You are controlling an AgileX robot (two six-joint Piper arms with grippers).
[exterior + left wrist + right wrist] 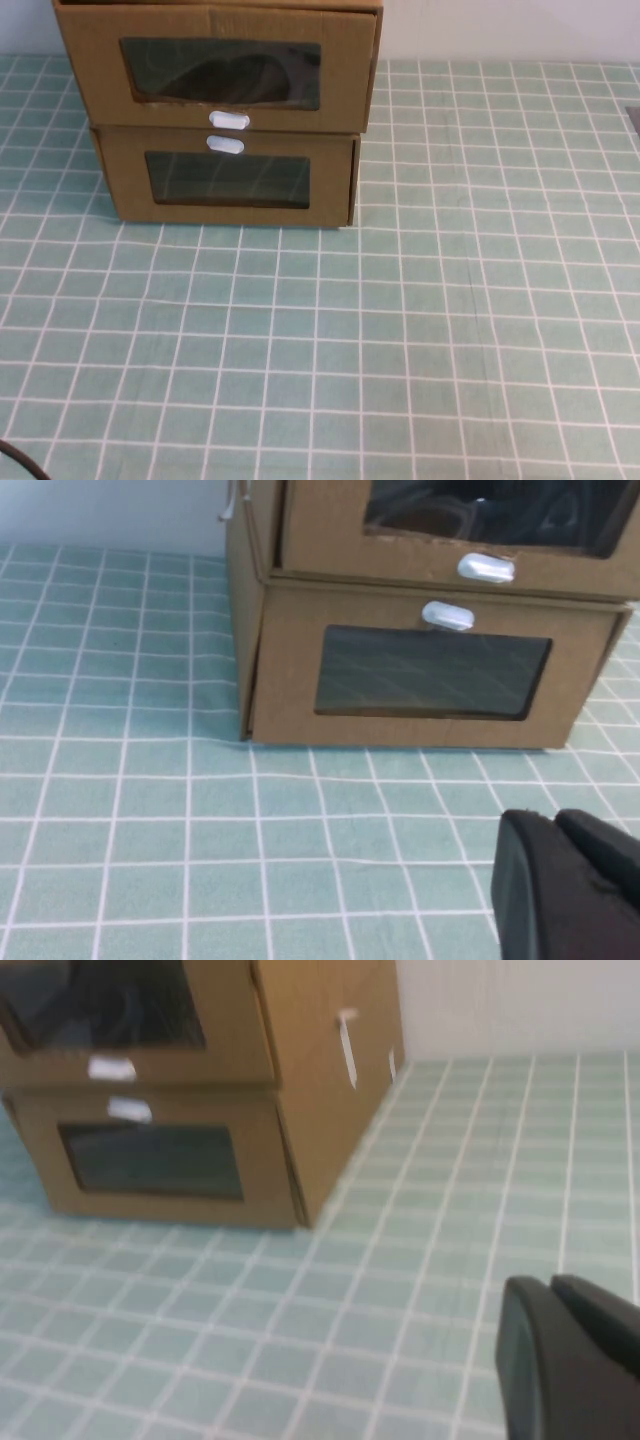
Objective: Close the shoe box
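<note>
Two stacked boxes are seen at the worktop's [420,330] far left. The shoe box [215,65], on top of its twin [225,180], sits flush, so is judged closed. Left gripper [565,890] and right gripper [570,1360] hang well short; finger state cannot be told.

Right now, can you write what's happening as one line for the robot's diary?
shoe box: top of stack, looks pushed in | twin box: underneath | left gripper: on its own side, off boxes | right gripper: likewise
</note>
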